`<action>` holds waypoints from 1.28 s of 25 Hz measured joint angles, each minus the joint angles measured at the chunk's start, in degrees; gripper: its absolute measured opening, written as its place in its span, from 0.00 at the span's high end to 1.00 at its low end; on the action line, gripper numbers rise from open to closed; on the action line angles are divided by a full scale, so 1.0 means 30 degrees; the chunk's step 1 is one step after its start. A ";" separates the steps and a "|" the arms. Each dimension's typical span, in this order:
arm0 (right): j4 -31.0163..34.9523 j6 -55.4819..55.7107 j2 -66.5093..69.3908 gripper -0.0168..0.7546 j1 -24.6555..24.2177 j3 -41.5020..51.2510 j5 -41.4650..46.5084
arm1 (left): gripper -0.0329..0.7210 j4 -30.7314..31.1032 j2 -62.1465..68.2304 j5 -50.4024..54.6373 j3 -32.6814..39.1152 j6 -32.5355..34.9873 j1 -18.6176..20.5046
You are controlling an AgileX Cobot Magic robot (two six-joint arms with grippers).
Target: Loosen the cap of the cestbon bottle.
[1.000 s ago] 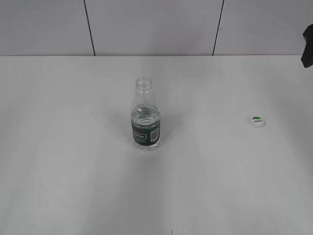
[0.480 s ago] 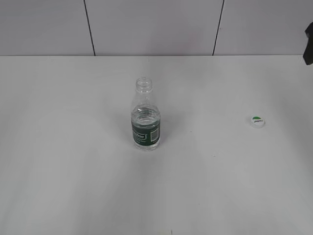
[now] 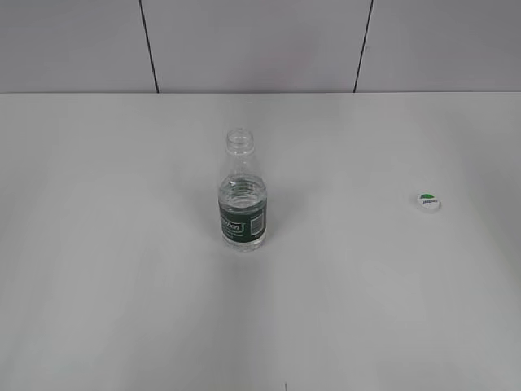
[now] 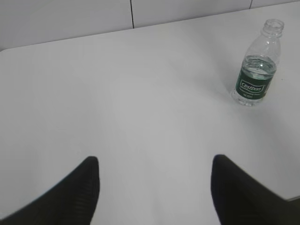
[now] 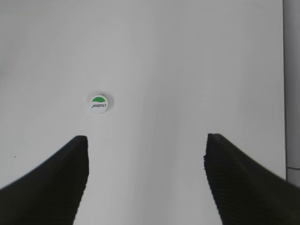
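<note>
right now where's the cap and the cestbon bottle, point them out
cap [image 3: 428, 200]: exterior view, on its green-patched top, lying on the table.
cestbon bottle [image 3: 242, 221]: exterior view, on its dark green label band.

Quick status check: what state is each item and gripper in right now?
cestbon bottle: upright, uncapped, neck open, partly filled with water.
cap: off the bottle, lying flat on the table, logo side up.
left gripper: open, empty.
right gripper: open, empty, cap ahead of it.
</note>
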 joint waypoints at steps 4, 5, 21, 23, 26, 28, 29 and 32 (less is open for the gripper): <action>-0.0181 0.0000 -0.2684 0.22 0.0000 0.1709 -0.0121 | 0.35 0.0000 0.0000 0.0000 0.0000 0.0000 0.0000; -0.0179 0.0000 -0.3455 0.22 0.0000 0.2179 -0.0267 | 0.35 0.0000 0.0000 0.0000 0.0000 0.0000 0.0000; -0.0378 0.0000 -1.7331 0.22 0.0000 0.8992 -0.3249 | 0.37 0.0000 0.0000 0.0000 0.0000 0.0000 0.0000; -0.0398 0.0000 -1.8860 0.22 0.0000 0.9379 -0.2362 | 0.38 0.0000 0.0000 0.0000 0.0000 0.0000 0.0000; -0.0398 0.0000 -2.0953 0.22 0.0000 0.9909 -0.0127 | 0.40 0.0000 0.0000 0.0000 0.0000 0.0000 0.0000; -0.0398 0.0000 -2.2169 0.22 0.0000 1.0231 0.1230 | 0.41 0.0000 0.0000 0.0000 0.0000 0.0000 0.0000; -0.0398 0.0000 -2.2733 0.22 0.0000 1.0389 0.1809 | 0.41 0.0000 0.0000 0.0000 0.0000 0.0000 0.0000; -0.0398 0.0157 -2.4345 0.22 0.0000 1.0898 0.3048 | 0.42 0.0000 0.0000 0.0000 0.0000 0.0000 0.0000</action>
